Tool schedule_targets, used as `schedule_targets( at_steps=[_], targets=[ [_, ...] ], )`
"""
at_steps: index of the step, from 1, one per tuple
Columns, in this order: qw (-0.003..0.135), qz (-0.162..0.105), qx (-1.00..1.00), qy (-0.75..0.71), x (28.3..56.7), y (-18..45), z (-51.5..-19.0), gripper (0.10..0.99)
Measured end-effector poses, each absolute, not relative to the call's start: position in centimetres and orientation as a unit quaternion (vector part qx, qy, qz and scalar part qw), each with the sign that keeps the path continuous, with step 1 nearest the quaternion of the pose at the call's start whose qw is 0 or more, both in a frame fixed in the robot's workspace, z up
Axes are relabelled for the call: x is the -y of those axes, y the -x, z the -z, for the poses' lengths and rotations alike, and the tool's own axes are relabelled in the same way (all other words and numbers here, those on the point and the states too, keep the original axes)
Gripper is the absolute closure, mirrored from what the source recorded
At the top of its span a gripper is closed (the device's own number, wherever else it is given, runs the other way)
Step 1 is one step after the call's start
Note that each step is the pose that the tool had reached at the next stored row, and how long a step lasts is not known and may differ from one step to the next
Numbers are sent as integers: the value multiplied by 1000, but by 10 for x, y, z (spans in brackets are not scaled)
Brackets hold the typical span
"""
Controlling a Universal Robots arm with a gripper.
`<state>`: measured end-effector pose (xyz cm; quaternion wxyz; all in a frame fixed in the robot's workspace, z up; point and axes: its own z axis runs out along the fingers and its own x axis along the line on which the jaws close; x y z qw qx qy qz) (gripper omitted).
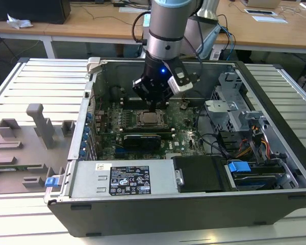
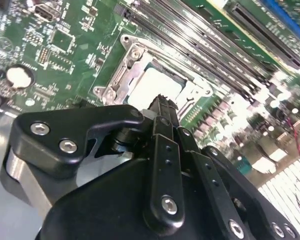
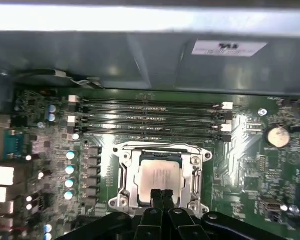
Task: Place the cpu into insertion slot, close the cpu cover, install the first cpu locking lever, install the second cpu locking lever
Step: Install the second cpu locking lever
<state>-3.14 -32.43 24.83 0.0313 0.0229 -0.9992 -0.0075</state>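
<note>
The cpu (image 3: 160,175), a dull silver square, lies flat in the insertion slot (image 3: 124,172) on the green motherboard, in the middle of the open computer case (image 1: 149,119). The cpu cover (image 3: 196,170) rests down around the chip's edges as a silver frame. My gripper (image 3: 162,194) hangs just above the chip's near edge, fingers pressed together with nothing between them. The second wrist view has the fingertips (image 2: 162,102) over the edge of the cpu (image 2: 155,85). In the exterior view the gripper (image 1: 152,106) stands right over the socket.
Long black memory slots (image 3: 150,117) run beside the socket. A black card (image 1: 142,139) sits on its other side. The power supply (image 1: 122,178), a drive cage (image 1: 234,112) and cables crowd the case. Grey fixtures (image 1: 35,127) stand at the exterior view's left.
</note>
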Motion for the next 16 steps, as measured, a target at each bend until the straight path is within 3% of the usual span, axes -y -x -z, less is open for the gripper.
schedule_targets(
  at_steps=[8, 16],
  targets=[
    [31, 6, 999, -23, 324, 31, -280, 980],
    [31, 6, 999, -23, 324, 31, -281, 980]
  ],
)
